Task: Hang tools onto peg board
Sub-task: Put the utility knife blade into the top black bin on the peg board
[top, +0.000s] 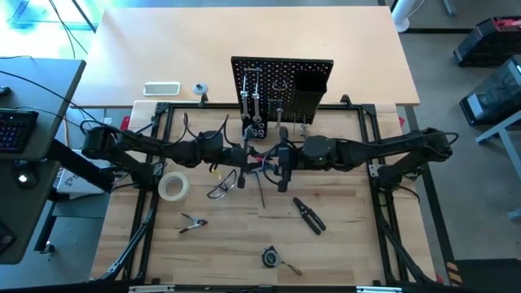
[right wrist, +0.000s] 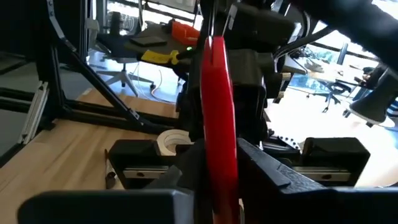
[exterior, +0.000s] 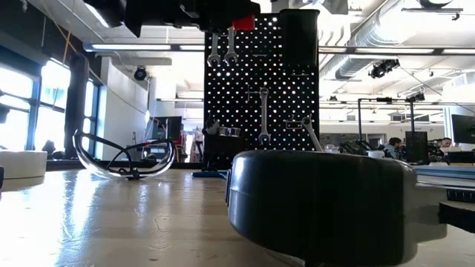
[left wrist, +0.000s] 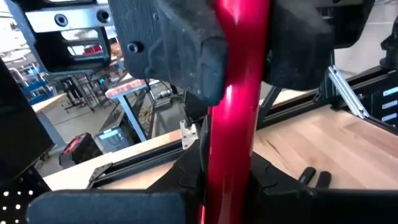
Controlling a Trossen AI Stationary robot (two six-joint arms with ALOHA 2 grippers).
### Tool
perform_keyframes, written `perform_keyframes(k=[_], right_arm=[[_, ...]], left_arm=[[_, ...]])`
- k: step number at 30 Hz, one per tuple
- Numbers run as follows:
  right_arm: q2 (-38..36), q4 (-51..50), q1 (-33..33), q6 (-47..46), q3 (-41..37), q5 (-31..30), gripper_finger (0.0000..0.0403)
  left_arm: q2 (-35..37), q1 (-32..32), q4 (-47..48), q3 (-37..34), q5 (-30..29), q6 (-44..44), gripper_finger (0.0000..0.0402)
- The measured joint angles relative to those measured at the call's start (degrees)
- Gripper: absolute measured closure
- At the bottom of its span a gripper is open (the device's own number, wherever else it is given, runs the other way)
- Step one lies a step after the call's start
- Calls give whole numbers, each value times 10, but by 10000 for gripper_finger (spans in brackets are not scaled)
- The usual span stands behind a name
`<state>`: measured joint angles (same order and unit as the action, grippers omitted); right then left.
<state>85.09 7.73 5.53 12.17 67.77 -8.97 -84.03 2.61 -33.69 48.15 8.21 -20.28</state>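
Grippers [top: 246, 156] [top: 281, 163] both clasp red-handled tool [top: 262, 159] before peg board [top: 282, 88]

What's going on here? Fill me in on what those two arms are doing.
Both arms meet at the middle of the table, just in front of the peg board. Between them is a red-handled tool: the left gripper is shut on it, and the right gripper has its fingers on either side of the same handle. A few wrenches already hang on the board. Glasses, a tape roll and pliers lie on the table.
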Motion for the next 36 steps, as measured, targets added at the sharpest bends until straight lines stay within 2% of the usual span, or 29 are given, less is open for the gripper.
perform_keyframes(k=[4,9,12,18,23,26,31,36], right_arm=[[-2,-2,3,24,1,-13,367],[-14,-8,20,57,1,-52,367],[-34,-17,19,63,0,-56,367],[-100,-50,0,99,0,-92,367],[-172,-51,-59,129,1,-103,367],[-203,-64,-111,134,4,-68,367],[-207,-142,-201,118,79,7,367],[-184,-160,-236,95,156,102,367]], left_arm=[[0,0,22,16,-3,-1,363],[0,4,36,22,-2,-7,359],[7,4,41,22,-16,-18,312],[55,5,72,22,-85,-42,202],[110,3,194,21,-93,-38,173],[132,1,283,21,-90,-20,173],[142,-16,404,21,-87,19,174],[137,-41,442,21,-88,46,174]])
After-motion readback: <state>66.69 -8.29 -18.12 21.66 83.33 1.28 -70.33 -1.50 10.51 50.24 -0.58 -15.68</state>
